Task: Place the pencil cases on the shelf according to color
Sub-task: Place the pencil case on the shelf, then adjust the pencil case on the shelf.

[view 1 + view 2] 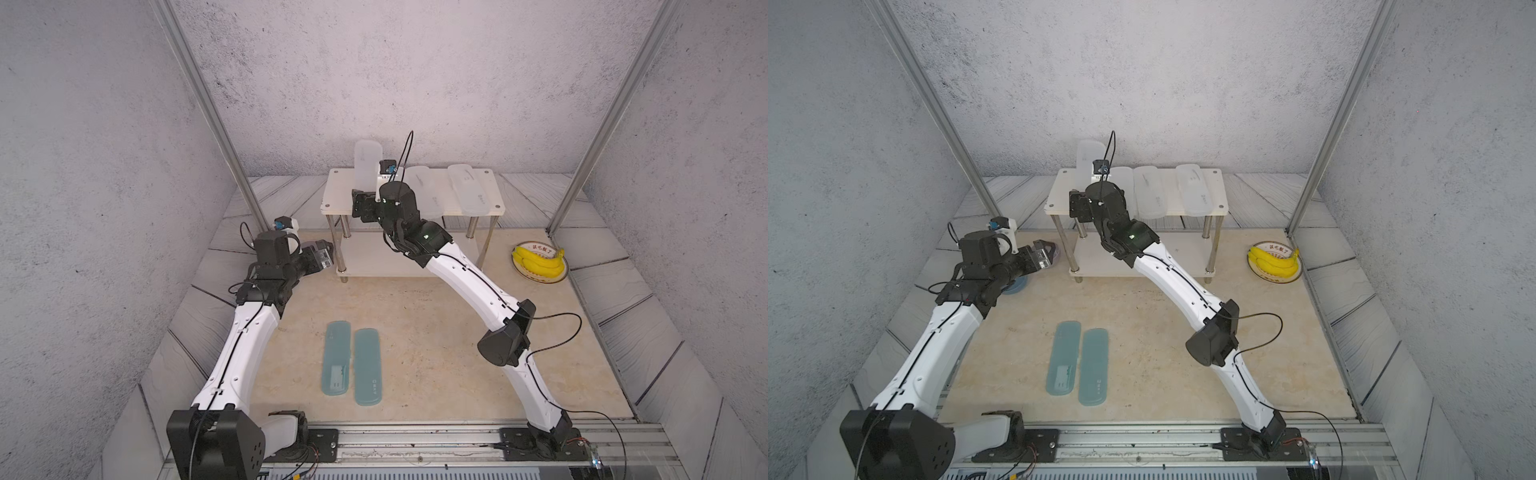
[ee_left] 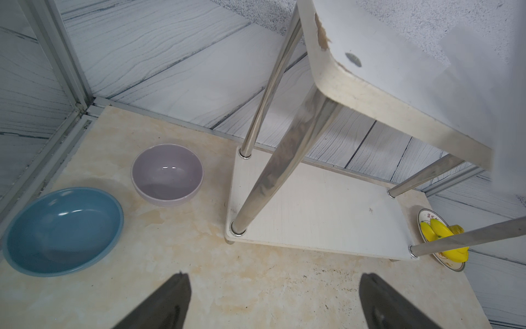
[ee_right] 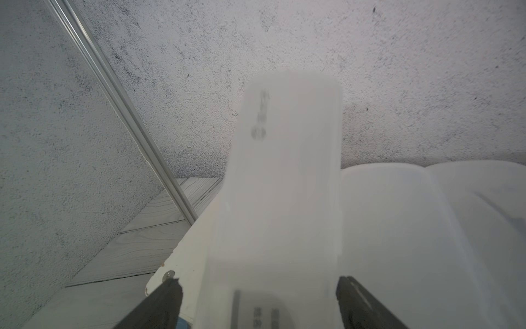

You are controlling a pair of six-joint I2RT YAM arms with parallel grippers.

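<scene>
I'm watching the right gripper [image 3: 257,280] standing with its jaws spread to either side of a frosted case [image 3: 284,171]. One finger [image 3: 159,304] is showing a sliver of gap and the other is sitting right at the case's edge, so I'm not reading this as a firm pinch. That case is rearing up steeply from the left end of the shelf [image 1: 336,195], on its top board, with its far end rising against the back wall in both top views. Just beside it, three flat frosted cases [image 1: 1148,191] are lying across the same board. The left gripper [image 2: 273,302] is hovering off the shelf's left end, jaws wide apart with only table between them, looking down on a lilac bowl [image 2: 167,173] and a blue bowl [image 2: 62,230]. The two teal cases [image 1: 336,359] are lying side by side on the table [image 1: 436,332] near the front, between the arms and well apart from the shelf, while a plate of bananas [image 1: 539,262] is sitting off to the shelf's right
</scene>
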